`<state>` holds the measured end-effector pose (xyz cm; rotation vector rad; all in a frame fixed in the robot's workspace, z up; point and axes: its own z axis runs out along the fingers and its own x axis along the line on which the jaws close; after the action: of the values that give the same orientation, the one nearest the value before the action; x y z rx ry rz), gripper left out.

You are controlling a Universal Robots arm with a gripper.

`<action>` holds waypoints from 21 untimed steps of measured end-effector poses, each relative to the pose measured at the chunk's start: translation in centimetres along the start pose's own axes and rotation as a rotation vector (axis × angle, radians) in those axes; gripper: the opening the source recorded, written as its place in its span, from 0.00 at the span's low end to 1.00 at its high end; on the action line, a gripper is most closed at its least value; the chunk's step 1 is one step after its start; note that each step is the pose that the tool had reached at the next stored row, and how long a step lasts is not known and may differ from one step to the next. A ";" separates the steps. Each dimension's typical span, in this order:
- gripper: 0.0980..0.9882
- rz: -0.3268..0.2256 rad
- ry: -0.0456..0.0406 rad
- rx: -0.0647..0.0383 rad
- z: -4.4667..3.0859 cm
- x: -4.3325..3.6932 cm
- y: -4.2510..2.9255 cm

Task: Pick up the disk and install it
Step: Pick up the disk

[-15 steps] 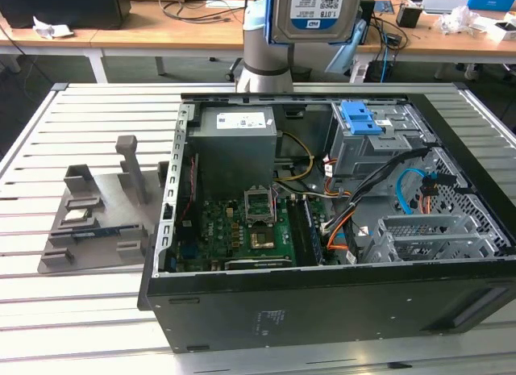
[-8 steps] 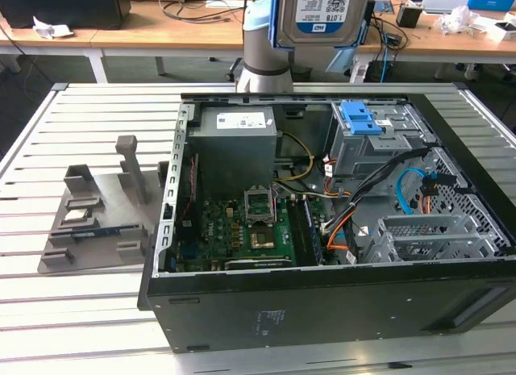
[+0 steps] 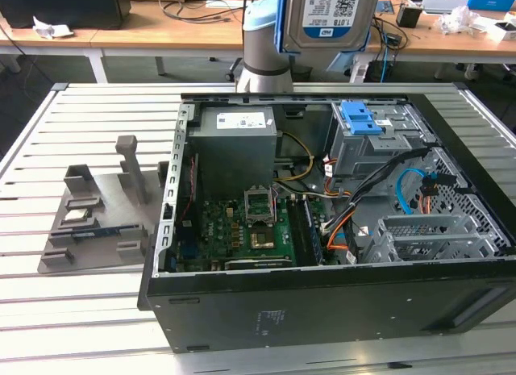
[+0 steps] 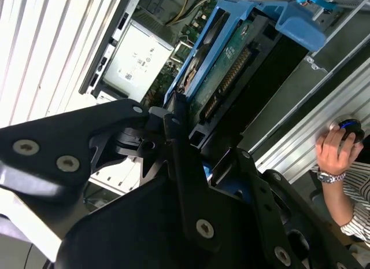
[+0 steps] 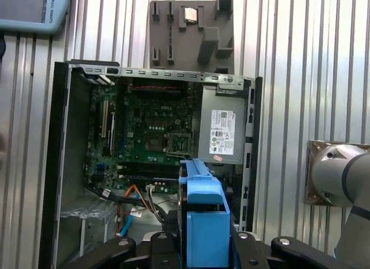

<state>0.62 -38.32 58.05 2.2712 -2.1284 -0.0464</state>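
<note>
- Beside the computer case [image 3: 322, 310], on the exterior view's left, the grey parts tray [image 3: 97, 222] played no part in this step.
- High above the case's far edge, you had the disk [image 3: 330, 16] aloft; pick-up looked done, install not begun.
- Your gripper [image 5: 203, 241] was clamped tight on the disk.
- In the case's far corner sat the drive cage [image 3: 379, 149] under a blue bracket [image 3: 360, 117]; by my judgement the next move called for squaring the rails to a bay, clear of the cables [image 3: 411, 185].

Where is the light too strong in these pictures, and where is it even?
In the second wrist view, glare bleaches the slatted table almost white; in the exterior view, light is even over the disk and the motherboard; the first wrist view is evenly lit too.
</note>
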 end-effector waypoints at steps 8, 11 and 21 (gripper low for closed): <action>0.30 0.000 0.0002 0.000 0.04 0.98 -0.43; 0.30 0.000 0.0003 0.000 0.05 1.56 -0.66; 0.30 0.000 0.0006 0.000 0.10 2.88 -1.14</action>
<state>1.94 -41.12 57.90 2.2709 -2.1282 -0.0457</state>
